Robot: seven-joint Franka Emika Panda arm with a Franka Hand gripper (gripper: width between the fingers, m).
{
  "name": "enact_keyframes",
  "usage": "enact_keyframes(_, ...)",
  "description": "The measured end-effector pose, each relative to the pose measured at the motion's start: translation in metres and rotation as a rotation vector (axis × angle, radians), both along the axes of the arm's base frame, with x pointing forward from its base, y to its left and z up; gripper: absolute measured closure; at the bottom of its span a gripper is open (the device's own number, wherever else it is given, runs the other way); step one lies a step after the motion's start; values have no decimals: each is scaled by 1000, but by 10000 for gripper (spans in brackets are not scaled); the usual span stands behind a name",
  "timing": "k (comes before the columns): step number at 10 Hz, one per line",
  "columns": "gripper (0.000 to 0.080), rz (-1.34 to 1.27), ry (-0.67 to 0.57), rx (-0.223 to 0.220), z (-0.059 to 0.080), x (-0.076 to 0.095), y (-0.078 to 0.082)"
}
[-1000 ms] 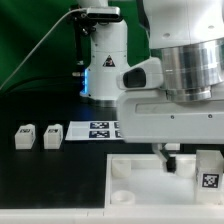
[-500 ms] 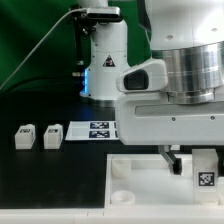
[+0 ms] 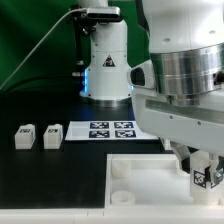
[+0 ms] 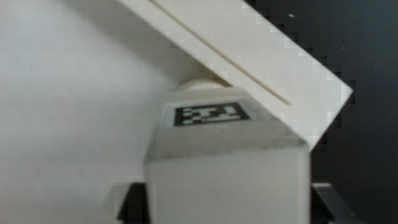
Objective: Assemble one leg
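You see the claw (image 3: 203, 172) clamped on the leg (image 3: 204, 177), with the white tray (image 3: 135, 180) directly beneath and beside it.

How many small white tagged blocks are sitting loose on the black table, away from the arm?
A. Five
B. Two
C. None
B: the exterior view shows two small blocks side by side on the black table at that view's left, beside the marker board; another block is at the claw.
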State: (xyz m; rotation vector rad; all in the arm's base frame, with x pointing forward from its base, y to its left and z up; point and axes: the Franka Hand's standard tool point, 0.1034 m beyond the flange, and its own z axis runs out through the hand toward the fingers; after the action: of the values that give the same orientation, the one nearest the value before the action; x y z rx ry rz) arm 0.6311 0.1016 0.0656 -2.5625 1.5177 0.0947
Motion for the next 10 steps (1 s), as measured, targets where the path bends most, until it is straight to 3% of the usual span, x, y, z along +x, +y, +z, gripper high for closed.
enact_keyframes(3, 505, -673, 182, 59, 4, -1, 0)
enact_keyframes(5, 505, -1019, 249, 50, 5, -1, -6)
enact_keyframes(9, 502, -988, 241, 30, 5, -3, -6)
enact_keyframes(10, 433, -969, 242, 29, 4, -5, -5)
